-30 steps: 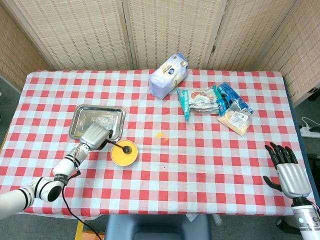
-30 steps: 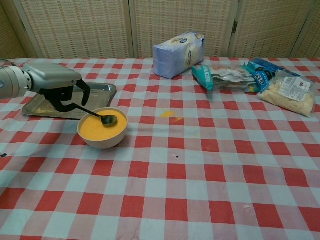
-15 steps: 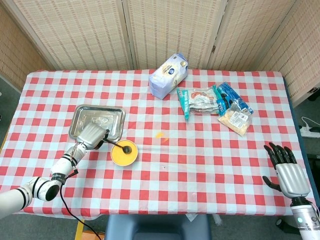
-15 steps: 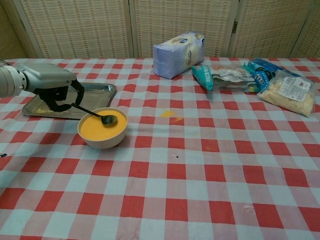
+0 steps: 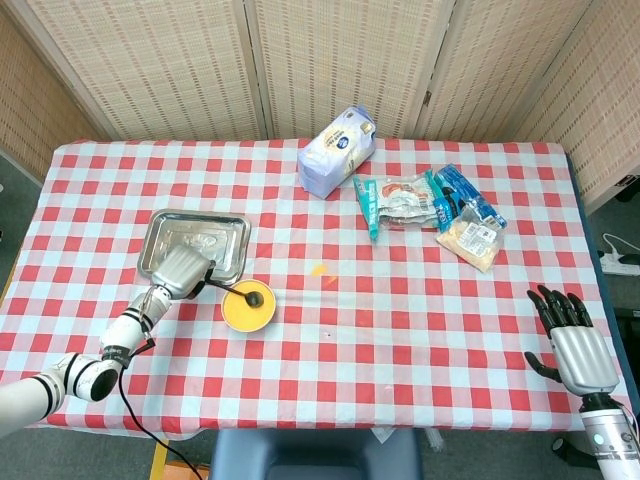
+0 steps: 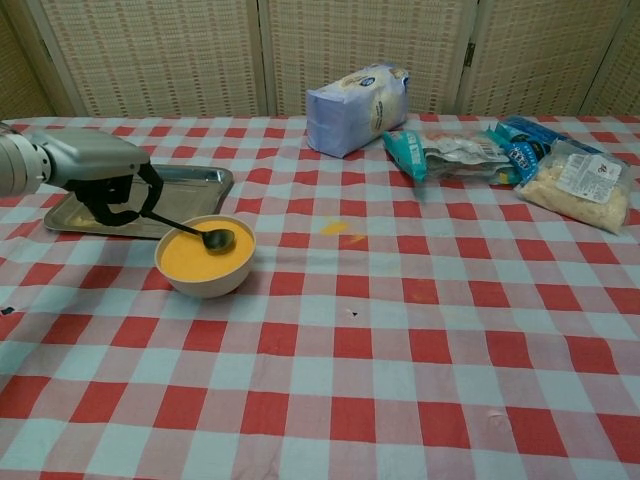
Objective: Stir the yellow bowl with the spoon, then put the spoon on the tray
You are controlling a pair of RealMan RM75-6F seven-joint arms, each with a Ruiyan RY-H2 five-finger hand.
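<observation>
Left hand (image 6: 105, 180) holds the spoon (image 6: 195, 229) by its handle, bowl end in the yellow bowl (image 6: 205, 257)
No stirring shows; the spoon is not yet lifted out, and the tray (image 6: 205, 183) just behind the bowl awaits it. Right hand (image 5: 575, 340) hovers empty, fingers spread, at the tabletop's (image 6: 400, 330) near right edge

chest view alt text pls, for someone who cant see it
The robot's left hand holds a spoon whose bowl rests in a yellow bowl on a red-checked table, beside a metal tray. Food packets lie at the far right.
</observation>
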